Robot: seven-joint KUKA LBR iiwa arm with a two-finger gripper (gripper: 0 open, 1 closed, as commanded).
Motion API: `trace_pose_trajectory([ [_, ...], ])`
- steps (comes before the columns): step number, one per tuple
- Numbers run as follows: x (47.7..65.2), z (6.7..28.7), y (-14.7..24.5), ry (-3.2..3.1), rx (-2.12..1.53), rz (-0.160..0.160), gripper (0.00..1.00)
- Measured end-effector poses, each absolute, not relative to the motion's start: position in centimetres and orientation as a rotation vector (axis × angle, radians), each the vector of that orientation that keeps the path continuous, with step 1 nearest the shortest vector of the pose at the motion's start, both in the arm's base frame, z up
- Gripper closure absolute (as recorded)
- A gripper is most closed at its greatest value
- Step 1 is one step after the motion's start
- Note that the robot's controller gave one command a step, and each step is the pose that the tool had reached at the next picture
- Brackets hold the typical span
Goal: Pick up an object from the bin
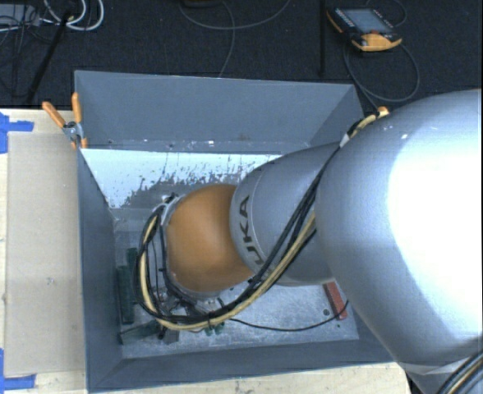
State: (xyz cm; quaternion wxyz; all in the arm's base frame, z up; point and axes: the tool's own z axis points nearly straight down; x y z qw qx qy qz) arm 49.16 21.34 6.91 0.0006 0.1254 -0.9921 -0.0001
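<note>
Low in the near left corner of the bin [102, 359], under the orange wrist cover [200, 236], the gripper [172, 317]: apart or together, cannot tell. Just beside it, dark green pieces [126, 295] by the left wall, probably the target; number unclear. Farther right, one red-brown stick [333, 299]. Seemingly the reaching step; next, clamping, then lifting straight up.

light: bright, overhead | glare: arm [422, 203] (blown white) | shadow: bin [217, 113] floor, lwr-left
</note>
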Motion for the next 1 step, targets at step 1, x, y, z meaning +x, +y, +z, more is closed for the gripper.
trace_pose_trajectory([
  [1,52.53,20.01,21.79,-3.123,0.419,-0.003,1.00],
])
